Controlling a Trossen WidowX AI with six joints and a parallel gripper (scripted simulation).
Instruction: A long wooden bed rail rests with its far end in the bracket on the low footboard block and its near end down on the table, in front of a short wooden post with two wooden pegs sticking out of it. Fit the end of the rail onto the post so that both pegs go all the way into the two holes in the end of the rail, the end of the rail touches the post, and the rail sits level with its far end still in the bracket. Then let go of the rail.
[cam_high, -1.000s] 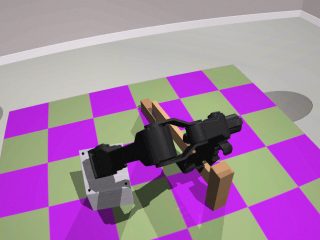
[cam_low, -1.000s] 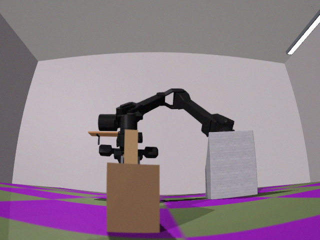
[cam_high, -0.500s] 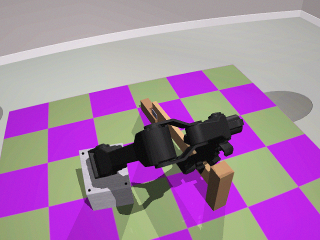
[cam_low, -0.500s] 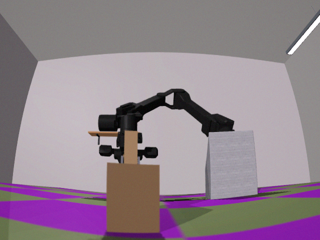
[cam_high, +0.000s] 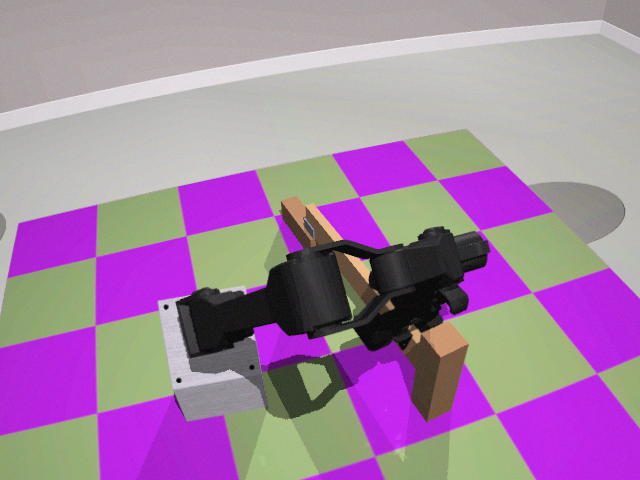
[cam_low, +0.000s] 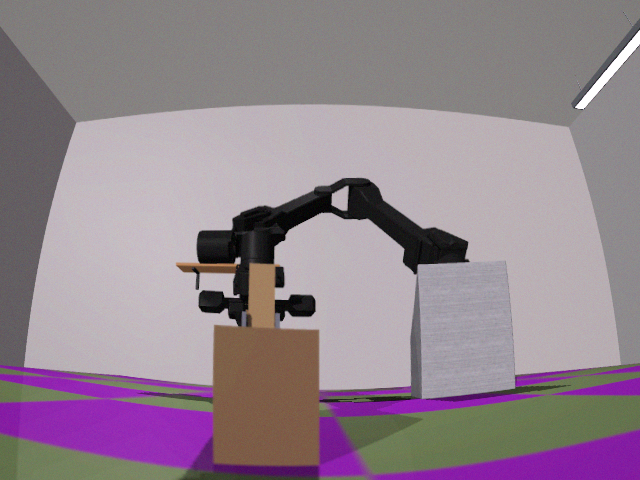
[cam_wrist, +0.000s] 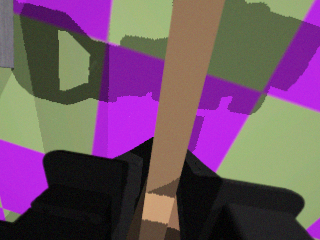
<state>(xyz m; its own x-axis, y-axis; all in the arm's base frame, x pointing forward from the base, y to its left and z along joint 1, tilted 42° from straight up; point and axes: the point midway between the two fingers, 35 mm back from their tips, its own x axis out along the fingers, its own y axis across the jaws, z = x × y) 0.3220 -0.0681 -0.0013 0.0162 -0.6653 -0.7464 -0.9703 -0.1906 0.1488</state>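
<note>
The wooden rail (cam_high: 346, 253) (cam_low: 262, 294) (cam_wrist: 187, 75) runs from the far footboard block (cam_high: 293, 205) (cam_low: 266, 397) toward the short wooden post (cam_high: 442, 369). Its far end sits at the pale grey bracket (cam_high: 308, 227) on the block. My gripper (cam_high: 417, 333) (cam_wrist: 165, 143) points down and is shut on the rail close to the post, with a finger on each side. The rail's near end is up off the table, beside the upper part of the post. The pegs, the holes and any gap at the post are hidden by the fingers and arm.
The silver base block (cam_high: 214, 379) (cam_low: 465, 330) carries the black arm and stands left of the rail in the top view, right in the exterior view. The arm (cam_high: 310, 291) (cam_low: 315, 204) spans over the rail. The exterior view also shows a thin orange board (cam_low: 214, 268) that I cannot identify.
</note>
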